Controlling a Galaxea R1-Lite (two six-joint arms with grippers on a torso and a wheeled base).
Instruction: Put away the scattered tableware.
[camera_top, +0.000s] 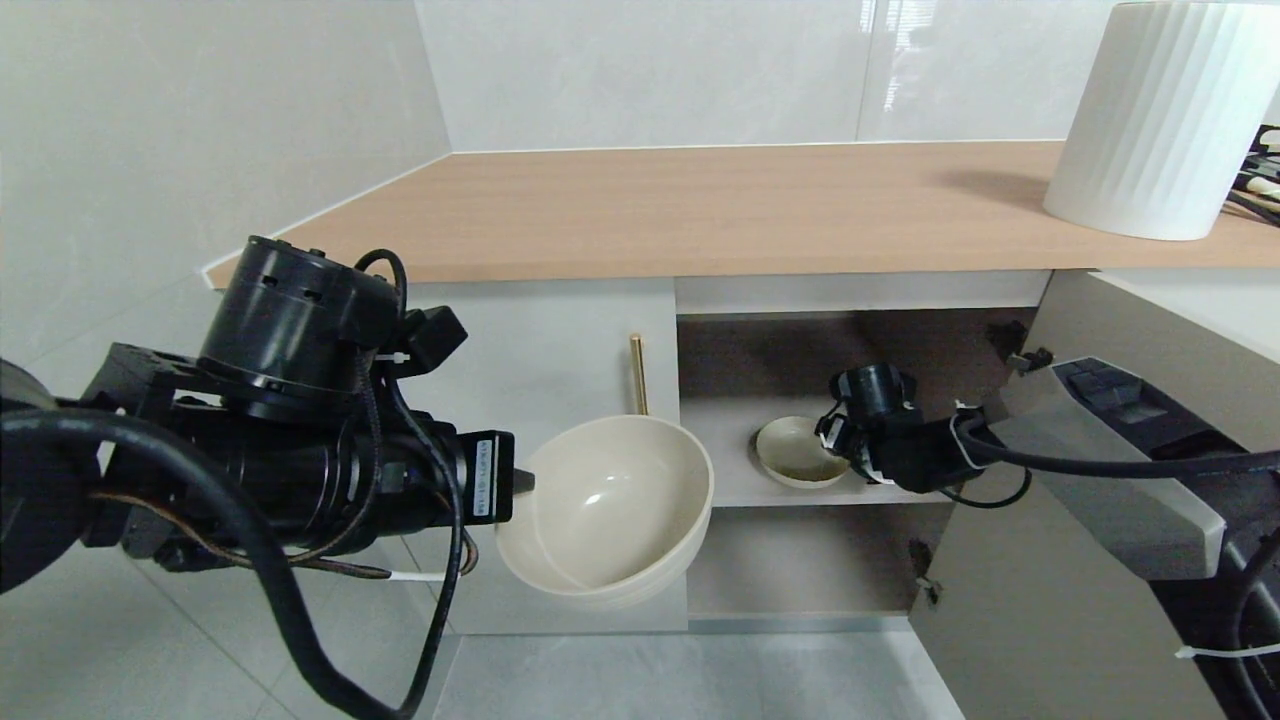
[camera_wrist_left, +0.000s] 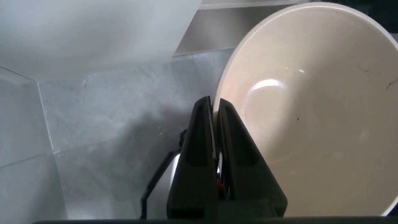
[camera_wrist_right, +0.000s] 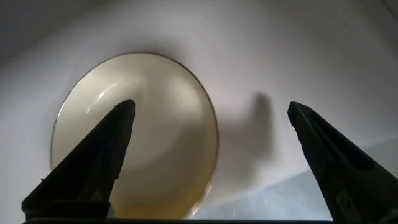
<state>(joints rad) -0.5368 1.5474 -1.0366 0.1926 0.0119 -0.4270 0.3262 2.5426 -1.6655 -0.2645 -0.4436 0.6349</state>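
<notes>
The left gripper (camera_top: 520, 482) is shut tight on the rim of a big cream bowl (camera_top: 610, 510). In the left wrist view its two fingers (camera_wrist_left: 202, 143) pinch the thin edge of the bowl (camera_wrist_left: 311, 112), one finger on the inside and one on the outside. The bowl hangs in the air, tipped on its side, so its open side faces up and toward the robot. It is in front of the closed cupboard door (camera_top: 560, 340), low down near the gold handle (camera_top: 637, 373), above the grey floor (camera_top: 650, 680).

The other side of the cupboard is open. Its door (camera_top: 1020, 620) is swung out on the robot's right. A small cream dish (camera_top: 795, 452) lies flat on the white shelf (camera_top: 725, 480) inside. The right gripper (camera_top: 835, 435) is inside the cupboard, just beside the dish. Its fingers are spread wide apart and hold nothing. In the right wrist view the dish (camera_wrist_right: 155, 124) sits under one finger (camera_wrist_right: 112, 149), and I cannot tell if the finger touches it.

On top of the cupboard is a brown wooden desk (camera_top: 700, 210). A tall white pot with ridges (camera_top: 1160, 120) stands on it, far to the right.
</notes>
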